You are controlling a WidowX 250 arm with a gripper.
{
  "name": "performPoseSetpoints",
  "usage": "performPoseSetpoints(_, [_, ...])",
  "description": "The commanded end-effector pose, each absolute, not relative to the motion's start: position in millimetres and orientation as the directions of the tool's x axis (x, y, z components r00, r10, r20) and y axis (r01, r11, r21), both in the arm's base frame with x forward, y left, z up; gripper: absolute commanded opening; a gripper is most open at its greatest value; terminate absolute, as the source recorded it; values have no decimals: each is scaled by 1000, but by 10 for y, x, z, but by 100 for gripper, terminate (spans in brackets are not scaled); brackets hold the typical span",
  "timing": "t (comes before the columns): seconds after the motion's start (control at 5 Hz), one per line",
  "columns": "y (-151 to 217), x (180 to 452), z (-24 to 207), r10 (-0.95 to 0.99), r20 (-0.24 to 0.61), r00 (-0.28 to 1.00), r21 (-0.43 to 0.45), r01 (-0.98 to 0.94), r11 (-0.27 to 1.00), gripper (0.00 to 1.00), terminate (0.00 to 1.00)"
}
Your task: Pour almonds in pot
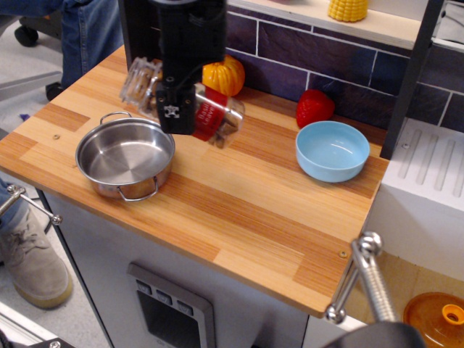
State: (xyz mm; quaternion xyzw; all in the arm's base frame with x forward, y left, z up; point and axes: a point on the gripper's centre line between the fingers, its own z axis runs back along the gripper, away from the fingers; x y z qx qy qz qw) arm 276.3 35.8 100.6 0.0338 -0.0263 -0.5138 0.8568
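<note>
My gripper (176, 109) is shut on the clear jar (212, 116) with the red and white label and holds it in the air, tipped nearly on its side. The jar's open mouth (140, 80) points left and sits above the back rim of the pot (125, 158). Brown almonds (147, 75) show through the jar near the mouth. The pot is a shallow shiny steel pan with two wire loop handles on the left of the wooden counter; its inside looks bare. The black arm hides the jar's middle.
An orange pumpkin (226, 75) stands behind the jar by the tiled wall. A light blue bowl (333, 151) and a red strawberry (315, 107) are at the right. A person's legs (87, 29) stand at the far left. A metal handle (366, 275) rises at the front right.
</note>
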Motion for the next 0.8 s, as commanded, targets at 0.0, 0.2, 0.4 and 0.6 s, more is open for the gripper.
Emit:
performPoseSetpoints(0.0, [431,2817,1003,-856,106,506,194,834,517,0,0])
performPoseSetpoints(0.2, [492,2963,1021,-843,160,514,250,805,538,0,0])
performPoseSetpoints(0.4, [531,3233,1126,-808,250,534,285,757,588,0,0])
performPoseSetpoints(0.6, [597,3368,1205,-753,339,563,318,685,655,0,0])
